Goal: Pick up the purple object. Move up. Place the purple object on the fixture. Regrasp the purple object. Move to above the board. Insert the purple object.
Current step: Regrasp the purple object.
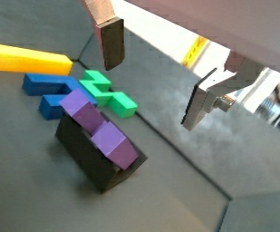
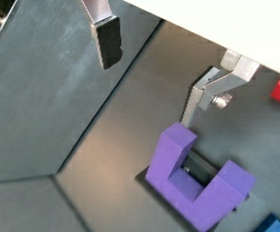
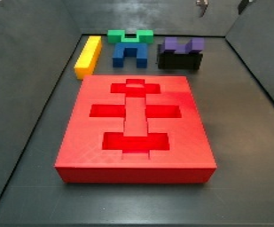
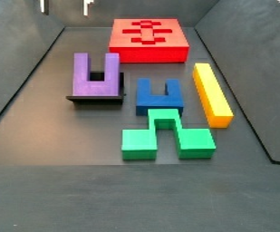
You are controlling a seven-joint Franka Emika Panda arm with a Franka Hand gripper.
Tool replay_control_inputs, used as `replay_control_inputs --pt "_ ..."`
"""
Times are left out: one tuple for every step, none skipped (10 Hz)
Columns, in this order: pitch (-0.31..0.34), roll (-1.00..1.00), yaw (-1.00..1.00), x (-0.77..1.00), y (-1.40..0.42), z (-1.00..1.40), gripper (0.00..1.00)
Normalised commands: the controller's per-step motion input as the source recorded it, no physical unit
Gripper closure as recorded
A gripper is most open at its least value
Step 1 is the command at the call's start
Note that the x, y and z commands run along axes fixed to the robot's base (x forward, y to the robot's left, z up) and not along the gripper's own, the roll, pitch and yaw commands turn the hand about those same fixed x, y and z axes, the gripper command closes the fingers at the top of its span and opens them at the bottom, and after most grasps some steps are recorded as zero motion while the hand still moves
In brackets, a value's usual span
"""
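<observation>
The purple object (image 1: 103,131) is a U-shaped block resting on the black fixture (image 1: 88,161), tilted in a wrist view. It also shows in another wrist view (image 2: 197,177) and in both side views (image 3: 182,44) (image 4: 96,77), on the fixture (image 3: 181,61) (image 4: 96,98). My gripper (image 1: 154,77) (image 2: 152,74) is open and empty, above the purple object and clear of it. Only its fingertips show at the top edge of the side views (image 3: 221,6) (image 4: 63,6). The red board (image 3: 91,151) (image 4: 149,54) lies flat with cross and bar cutouts.
A blue U-block (image 1: 45,86) (image 3: 129,53) (image 4: 161,96), a green block (image 1: 111,93) (image 3: 132,36) (image 4: 167,138) and a yellow bar (image 1: 27,57) (image 3: 90,55) (image 4: 211,91) lie beside the fixture. Grey bin walls rise on all sides.
</observation>
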Motion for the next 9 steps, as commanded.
replay_control_inputs --pt "0.000 0.53 0.28 0.68 -0.33 -0.18 0.00" --pt "0.000 0.25 0.29 0.77 -0.29 -0.24 0.00" --pt "0.006 0.22 0.29 0.84 -0.19 -0.17 0.00" --pt "0.129 0.22 0.27 0.61 -0.11 -0.09 0.00" --pt "0.003 0.00 0.15 0.23 0.00 -0.13 0.00" --pt "0.000 -0.31 0.00 0.24 0.00 -0.22 0.00" --pt "0.000 -0.42 0.00 0.29 0.03 -0.27 0.00" --pt "0.000 -0.22 0.00 0.46 0.00 -0.30 0.00" --pt "0.040 -0.09 0.01 0.53 0.00 -0.24 0.00"
